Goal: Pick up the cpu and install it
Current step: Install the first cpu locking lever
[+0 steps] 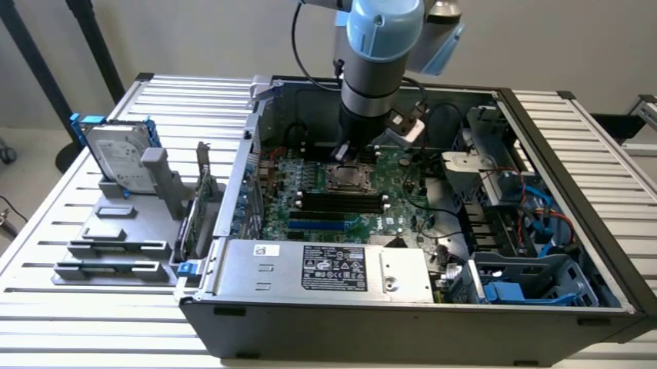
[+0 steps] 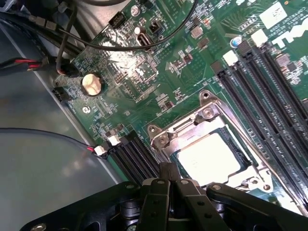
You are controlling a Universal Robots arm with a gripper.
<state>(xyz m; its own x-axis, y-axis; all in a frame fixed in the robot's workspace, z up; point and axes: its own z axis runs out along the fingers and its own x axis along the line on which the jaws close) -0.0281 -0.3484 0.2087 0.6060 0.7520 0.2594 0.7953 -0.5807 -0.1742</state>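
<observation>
Task looks mostly done, judging by how things lie. The cpu sits flat inside the socket on the motherboard, silvery top plate up, metal frame around it on all sides. The gripper is just above the socket edge, fingers pressed together, nothing between them, so it isn't holding the chip. Fingertips look close to or touching the socket frame at the cpu's near edge; can't tell which. What's left, as a judgement: whether the chip is fully seated and the retention frame locked can't be read from here.

In the exterior view the arm reaches straight down into the open pc case, gripper over the socket area mid-board.

Containers:
- pc case: holds the motherboard w/ black slots beside the socket, a grey metal box w/ black label in front of the gripper, towards the case's front wall, cables and blue-clipped drive bays off to the exterior view's right.
- grey stand, outside the case, well apart from the gripper on the exterior view's left: holds the hard drive w/ blue rails and a green card upright; other slots on it look unfilled.
</observation>
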